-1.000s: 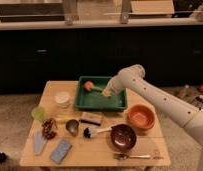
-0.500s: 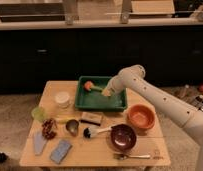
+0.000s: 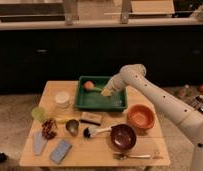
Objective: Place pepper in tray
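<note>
The green rectangular tray [image 3: 86, 102] stands at the back middle of the wooden table. A round orange-red fruit [image 3: 88, 85] lies in its back left part. A small slender green pepper [image 3: 97, 89] shows just right of the fruit, inside the tray. My gripper [image 3: 107, 92] is over the tray's right half, at the end of the white arm that reaches in from the right, close to the pepper's right end.
An orange bowl [image 3: 140, 116] sits right of the tray, a dark bowl [image 3: 123, 136] in front of it. A white cup [image 3: 62, 99] and a green cup [image 3: 38, 114] stand left of the tray; a brush [image 3: 94, 131], a sponge [image 3: 90, 118], cloths and a fork [image 3: 132, 156] lie on the table's front.
</note>
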### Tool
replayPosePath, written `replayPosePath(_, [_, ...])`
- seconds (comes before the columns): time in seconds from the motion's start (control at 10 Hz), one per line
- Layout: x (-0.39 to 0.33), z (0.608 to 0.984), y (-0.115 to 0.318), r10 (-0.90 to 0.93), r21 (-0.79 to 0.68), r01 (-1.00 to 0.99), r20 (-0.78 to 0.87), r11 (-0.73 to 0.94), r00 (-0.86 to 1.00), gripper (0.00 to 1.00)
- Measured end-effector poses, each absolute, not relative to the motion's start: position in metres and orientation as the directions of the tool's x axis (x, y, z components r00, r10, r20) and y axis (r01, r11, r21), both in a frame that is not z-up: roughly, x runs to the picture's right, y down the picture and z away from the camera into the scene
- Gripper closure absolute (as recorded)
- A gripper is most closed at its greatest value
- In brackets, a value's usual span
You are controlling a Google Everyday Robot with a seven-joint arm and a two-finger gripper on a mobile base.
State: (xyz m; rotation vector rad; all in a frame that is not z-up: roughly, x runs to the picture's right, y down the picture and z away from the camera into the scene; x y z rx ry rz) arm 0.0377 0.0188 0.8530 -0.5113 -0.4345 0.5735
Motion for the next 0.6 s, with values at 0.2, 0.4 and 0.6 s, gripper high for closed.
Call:
replayPosePath(0.2, [0.0390, 0.8551, 0.0182, 0.563, -0.575, -0.334, 0.280, 0.747, 0.777, 1.00])
replayPosePath(0.4, [0.0372, 0.8600, 0.0188, 0.487, -0.562, -0.258, 0.304, 0.786, 0.819, 1.00])
replayPosePath(0.6, [0.0393, 0.8639, 0.0179, 0.443, -0.543, -0.234, 0.293, 0.806, 0.847, 1.00])
